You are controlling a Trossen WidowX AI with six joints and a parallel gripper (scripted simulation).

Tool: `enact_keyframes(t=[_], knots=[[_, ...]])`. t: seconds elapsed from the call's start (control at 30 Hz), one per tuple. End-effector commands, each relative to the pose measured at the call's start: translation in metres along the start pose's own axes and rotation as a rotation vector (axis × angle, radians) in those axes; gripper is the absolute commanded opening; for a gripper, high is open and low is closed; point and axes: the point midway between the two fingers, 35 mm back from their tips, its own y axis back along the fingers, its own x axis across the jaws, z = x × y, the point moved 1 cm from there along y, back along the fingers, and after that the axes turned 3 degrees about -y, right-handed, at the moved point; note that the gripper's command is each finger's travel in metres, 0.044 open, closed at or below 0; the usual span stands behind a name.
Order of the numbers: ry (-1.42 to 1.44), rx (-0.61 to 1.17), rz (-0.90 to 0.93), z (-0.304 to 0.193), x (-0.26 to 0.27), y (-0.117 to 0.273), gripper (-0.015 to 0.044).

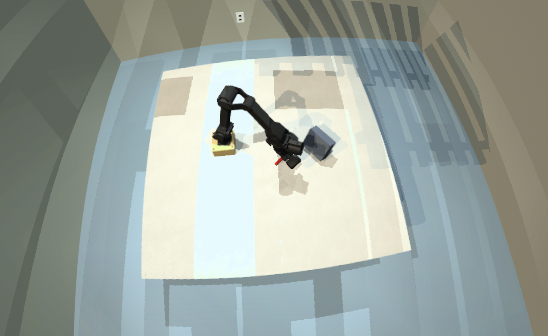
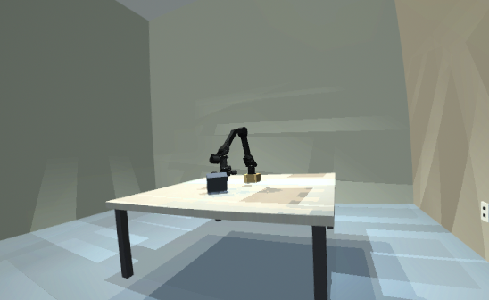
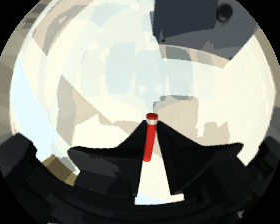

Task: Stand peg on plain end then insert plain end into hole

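The red peg (image 3: 149,142) (image 1: 278,162) is between the fingertips of my gripper (image 3: 151,123), which is shut on it. In the wrist view its white-banded end is at the top, by the fingertips, and its plain end points down the picture. In the top view the peg sticks out to the left of the fingers, slanted. Whether it touches the table is not clear. The sloped dark blue-grey panel (image 1: 319,143) (image 2: 217,184) (image 3: 188,30) stands to the right of the gripper in the top view. Its round hole (image 3: 224,13) shows at the top of the wrist view. The peg is hidden in the exterior view.
The arm's yellow base block (image 1: 224,150) (image 2: 252,178) stands on the table (image 1: 221,225) (image 2: 157,201), left of the gripper in the top view. The panel block is the only obstacle near the gripper. Shadows of the arm and patches of light cross the table top.
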Motion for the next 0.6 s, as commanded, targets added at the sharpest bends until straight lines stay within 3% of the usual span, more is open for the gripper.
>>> enact_keyframes(t=[0.0,0.57], knots=[[0.004,-0.047,-0.004,-0.0003,-0.0008,0.0049,0.0049],[0.005,-0.192,0.004,-0.0086,-0.0013,0.0140,0.0049]])
